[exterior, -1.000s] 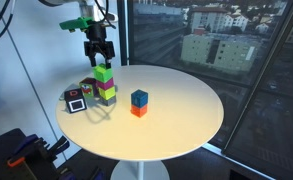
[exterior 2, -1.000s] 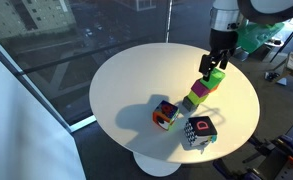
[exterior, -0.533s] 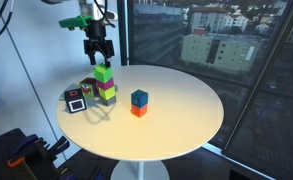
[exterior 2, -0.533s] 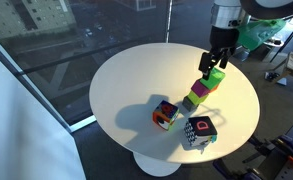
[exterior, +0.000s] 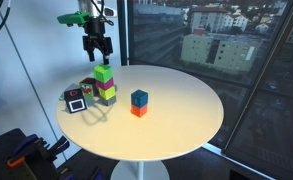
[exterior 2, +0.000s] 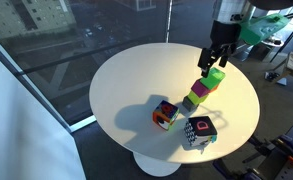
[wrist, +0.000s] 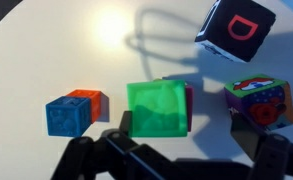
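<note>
1. Hovering directly above the block stack (exterior: 104, 87), the end effector (exterior: 96, 50) has its jaws spread wide and carries nothing. It stands clear of the green top block (exterior: 103, 73).
2. The stack stands on the round white table (exterior: 186, 120), toward one edge. A black-and-white cube (exterior: 76, 101) and a multicoloured cube (wrist: 256, 100) sit just beside it. A blue-on-orange pair (exterior: 138, 103) stands apart, nearer the middle.
3. Risk: an off-centre descent. The wrist view shows the green top block off-centre between the fingers. A fingertip landing on its top face instead of beside it would likely topple the column.
4. Risk: shearing. The stack is tall and narrow, and in an exterior view its blocks look stepped rather than flush, though perspective may account for some of this. Contact by one finger before the other could slide the upper blocks off.
5. Risk: collateral damage. Falling blocks would probably strike the neighbouring cubes or go over the nearby table edge.
6. Risk: wrong grip height. Closing too low could clamp two blocks at once, and closing too high leaves a thin hold liable to slip.
</note>
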Tool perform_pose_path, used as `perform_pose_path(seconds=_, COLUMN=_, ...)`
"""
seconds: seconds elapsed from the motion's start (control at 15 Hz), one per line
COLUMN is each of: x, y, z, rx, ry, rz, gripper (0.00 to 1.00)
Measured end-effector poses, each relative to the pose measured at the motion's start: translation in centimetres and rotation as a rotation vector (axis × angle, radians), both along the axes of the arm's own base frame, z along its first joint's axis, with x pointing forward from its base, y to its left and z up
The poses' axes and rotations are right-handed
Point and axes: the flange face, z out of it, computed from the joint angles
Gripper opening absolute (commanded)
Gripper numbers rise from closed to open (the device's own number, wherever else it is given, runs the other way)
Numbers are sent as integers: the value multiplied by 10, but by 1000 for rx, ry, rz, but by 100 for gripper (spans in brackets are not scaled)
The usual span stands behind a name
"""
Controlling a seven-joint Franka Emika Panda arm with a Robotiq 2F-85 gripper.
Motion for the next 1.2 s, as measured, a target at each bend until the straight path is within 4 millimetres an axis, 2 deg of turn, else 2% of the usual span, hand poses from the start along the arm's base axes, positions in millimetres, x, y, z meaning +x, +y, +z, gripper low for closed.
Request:
perform_pose_path(seconds=0.53, x=-2, y=-11, z=12, rx=3, ry=-6, rz=-22, gripper=100)
perform_pose_path(seconds=1.2, x=-6, y=-63, z=16, rx=9, ry=30, rz=-82, gripper=100)
